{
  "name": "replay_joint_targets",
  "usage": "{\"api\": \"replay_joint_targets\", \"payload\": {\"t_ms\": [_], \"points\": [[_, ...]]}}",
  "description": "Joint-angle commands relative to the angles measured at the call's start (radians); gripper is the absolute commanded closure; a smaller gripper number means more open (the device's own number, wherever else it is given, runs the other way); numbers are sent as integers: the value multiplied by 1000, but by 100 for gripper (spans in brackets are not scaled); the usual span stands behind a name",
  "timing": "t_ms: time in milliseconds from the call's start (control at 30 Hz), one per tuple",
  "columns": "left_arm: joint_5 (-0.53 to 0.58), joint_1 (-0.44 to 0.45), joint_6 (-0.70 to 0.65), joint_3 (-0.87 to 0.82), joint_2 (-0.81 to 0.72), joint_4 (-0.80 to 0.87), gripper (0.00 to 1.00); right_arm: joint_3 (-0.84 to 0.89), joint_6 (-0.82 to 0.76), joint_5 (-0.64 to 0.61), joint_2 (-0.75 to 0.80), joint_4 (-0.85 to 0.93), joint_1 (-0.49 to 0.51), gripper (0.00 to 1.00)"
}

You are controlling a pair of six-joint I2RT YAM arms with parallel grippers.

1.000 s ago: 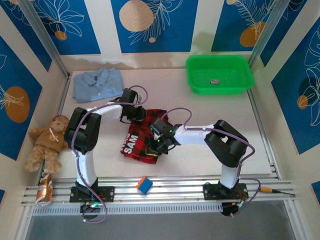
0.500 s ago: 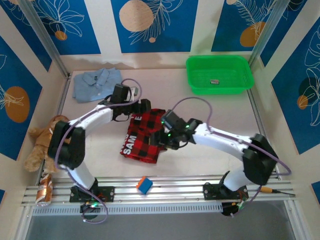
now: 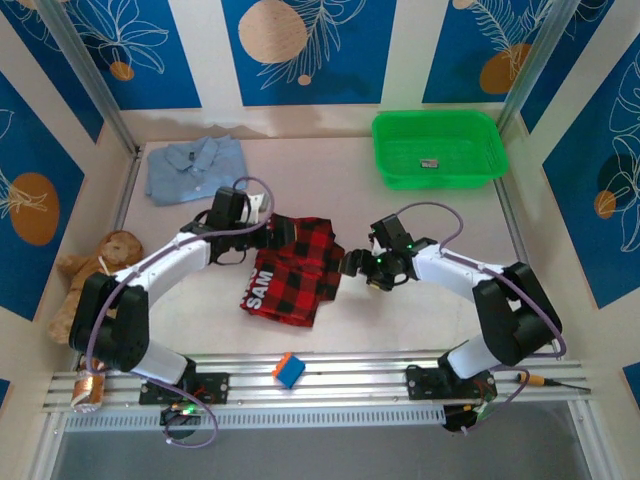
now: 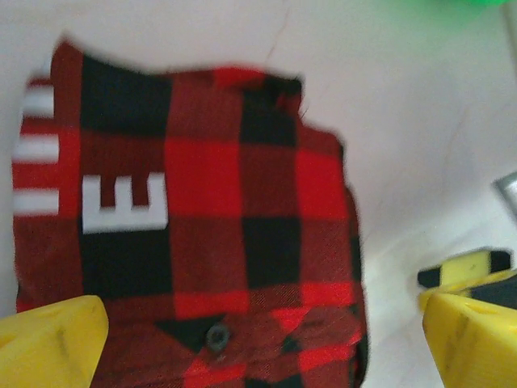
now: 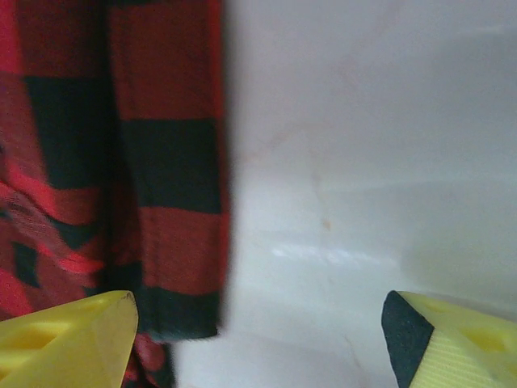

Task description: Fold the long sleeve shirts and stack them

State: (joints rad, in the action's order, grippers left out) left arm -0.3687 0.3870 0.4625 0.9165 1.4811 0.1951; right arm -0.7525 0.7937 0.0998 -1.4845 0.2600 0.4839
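The red-and-black checked flannel shirt lies folded in the middle of the table, its white lettering near the front left corner. From the left wrist camera the flannel shirt lies flat with a button at its near edge. My left gripper hovers open over the fold's far left edge; its yellow fingers straddle the cloth without holding it. My right gripper stands open just right of the shirt's right edge, over bare table. The light blue collared shirt lies folded at the back left.
A green basket stands at the back right. A teddy bear and a can sit at the left edge. A blue-and-orange cube rests on the front rail.
The right gripper has drawn off the flannel shirt. The right arm swung right, clear of the cloth. The left arm rose above the fold's far edge. The shirt now lies mostly uncovered.
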Motion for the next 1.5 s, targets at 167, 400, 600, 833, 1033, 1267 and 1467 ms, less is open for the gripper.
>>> {"api": "replay_joint_targets", "payload": {"t_ms": [167,400,600,833,1033,1267,1467], "points": [[-44,13,40,-112,43,-129,0,64,36,123,-118,-372,12,18],[-35,21,51,-136,74,-154,0,64,61,126,-174,-495,52,18],[-43,26,60,-140,100,-171,0,31,60,140,-210,-520,91,18],[-39,29,68,-147,87,-169,0,-51,45,115,-252,-441,136,18],[-41,30,76,-158,87,-180,0,-134,33,69,-273,-351,192,18],[-45,31,80,-165,96,-196,0,-209,3,33,-307,-254,226,19],[-41,30,80,-162,96,-193,1,-223,-12,1,-302,-174,217,28]]}}
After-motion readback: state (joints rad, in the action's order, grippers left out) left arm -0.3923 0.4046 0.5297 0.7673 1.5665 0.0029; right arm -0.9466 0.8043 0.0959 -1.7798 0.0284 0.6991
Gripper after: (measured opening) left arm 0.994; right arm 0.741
